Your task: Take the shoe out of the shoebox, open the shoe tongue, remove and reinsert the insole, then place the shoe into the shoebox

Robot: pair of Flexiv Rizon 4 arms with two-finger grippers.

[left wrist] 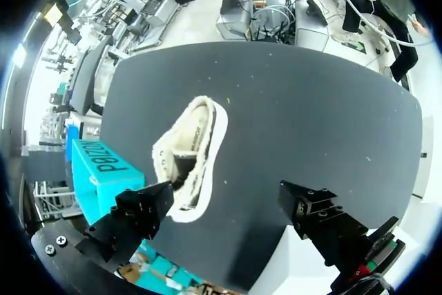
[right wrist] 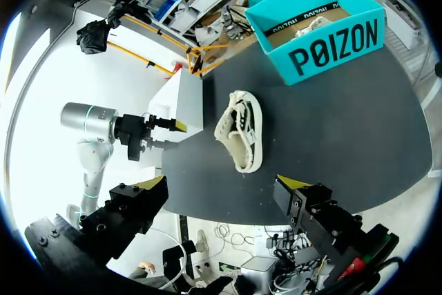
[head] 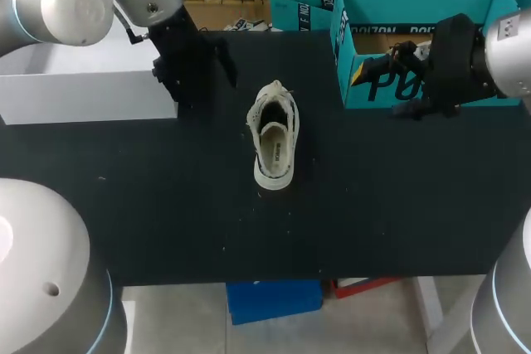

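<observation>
A cream low-top shoe (head: 275, 134) lies alone on the black table (head: 166, 205), toe toward the back, its opening facing up. My left gripper (head: 197, 68) hangs open to the left of the shoe, holding nothing. In the left wrist view the shoe (left wrist: 190, 157) lies ahead of my open gripper (left wrist: 228, 215), apart from both fingers. My right gripper (head: 392, 68) stands open in front of the teal shoebox (head: 415, 39). In the right wrist view the shoe (right wrist: 242, 129) lies well ahead of my empty gripper (right wrist: 221, 205), with the shoebox (right wrist: 321, 29) beyond it.
A white block (head: 83, 89) sits at the table's back left, beside my left arm (right wrist: 124, 132). A second teal box (head: 303, 2) stands behind the shoebox. Another pale shoe (right wrist: 311, 27) shows inside the shoebox.
</observation>
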